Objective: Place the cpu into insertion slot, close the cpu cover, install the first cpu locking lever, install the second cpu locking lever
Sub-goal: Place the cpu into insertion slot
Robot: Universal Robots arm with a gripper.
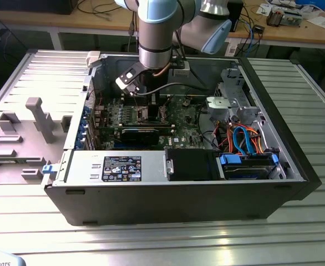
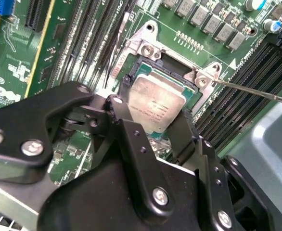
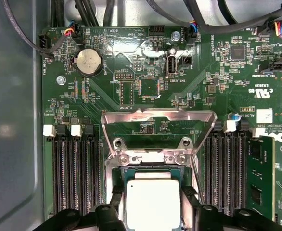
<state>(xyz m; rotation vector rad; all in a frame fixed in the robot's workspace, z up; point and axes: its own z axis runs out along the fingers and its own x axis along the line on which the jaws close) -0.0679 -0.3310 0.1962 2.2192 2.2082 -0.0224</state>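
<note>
Silver-grey cpu (image 2: 155, 103) between fingers (image 2: 116, 103) of the claw (image 2: 150, 113), at the insertion slot (image 2: 160, 67)

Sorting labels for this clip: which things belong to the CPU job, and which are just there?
Job: cpu, insertion slot, cpu cover, locking lever, gripper.
Just there: coin battery, memory slots, blue cables.

An open dark computer case (image 1: 179, 202) lies on a ribbed metal table (image 1: 151, 238). Inside, a green motherboard (image 3: 146, 62) carries a round coin battery (image 3: 89, 61) and long black memory slots (image 3: 76, 178). Blue and orange cables (image 1: 240, 139) bunch at the exterior view's right; a grey moulded panel (image 1: 18, 138) lies at its left.
</note>
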